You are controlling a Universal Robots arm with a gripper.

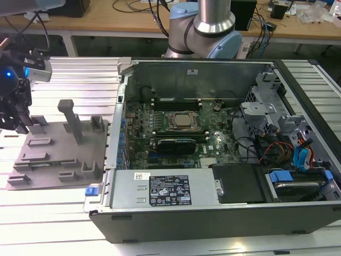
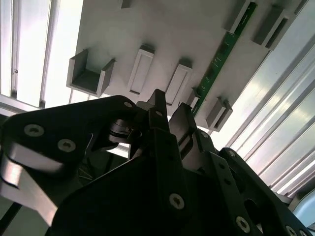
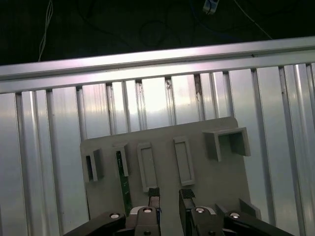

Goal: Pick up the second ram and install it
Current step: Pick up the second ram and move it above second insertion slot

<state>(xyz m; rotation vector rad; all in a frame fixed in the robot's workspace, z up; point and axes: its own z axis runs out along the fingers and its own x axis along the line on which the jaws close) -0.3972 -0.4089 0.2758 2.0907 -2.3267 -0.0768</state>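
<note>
The robot arm's end effector hovers over a grey fixture plate on the ribbed metal tabletop, at the exterior view's left, beside an open computer case. In both wrist views the end effector has its two fingers parted by a narrow gap, with nothing held between them. The second ram, a thin green stick, rests on the plate, held by small grey brackets, just to one side of the fingers and not between them.
</note>
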